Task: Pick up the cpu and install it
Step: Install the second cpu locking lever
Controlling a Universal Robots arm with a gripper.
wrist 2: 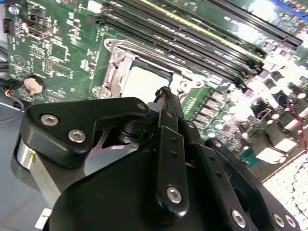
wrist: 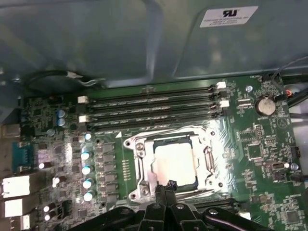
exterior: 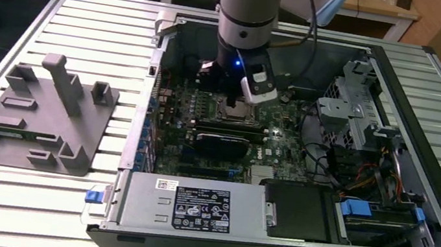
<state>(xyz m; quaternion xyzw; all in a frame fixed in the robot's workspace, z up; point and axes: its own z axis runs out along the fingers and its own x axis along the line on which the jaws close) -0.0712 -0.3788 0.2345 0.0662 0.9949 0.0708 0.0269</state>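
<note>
**A:** Where is the cpu (wrist: 174, 162) sitting?

**B:** It lies flat in the socket (wrist: 139, 161) on the motherboard (wrist: 262, 144), inside the open computer case (exterior: 429, 128). In the first wrist view its pale silver-white metal top is a plain square with a thin darker border, framed by the socket's shiny metal bracket on all sides. In the second wrist view the same pale top (wrist 2: 144, 83) shows partly, just past the black gripper linkage.

**A:** And the gripper (wrist: 166, 185)?

**B:** Its fingers are brought together into one narrow tip, with no gap showing between them. That tip sits at the near edge of the cpu in the first wrist view; I cannot tell whether it touches the chip or hangs just above it. Nothing is held between the fingers.

**A:** What lies around the socket?

**B:** A row of long black memory slots (wrist: 154, 108) runs parallel just beside it. A column of small blue-topped capacitors (wrist: 86, 168) stands on one side, and a round coin battery (wrist: 265, 106) sits further off on the other.

**A:** From outside?

**B:** In the exterior view the arm (exterior: 248, 9) reaches straight down into the case over the socket area. A grey fixture tray (exterior: 33, 118) rests on the slatted table (exterior: 85, 31) at the exterior view's left, well apart from the case. A grey power supply box (exterior: 190, 205) fills the case's near corner.
</note>
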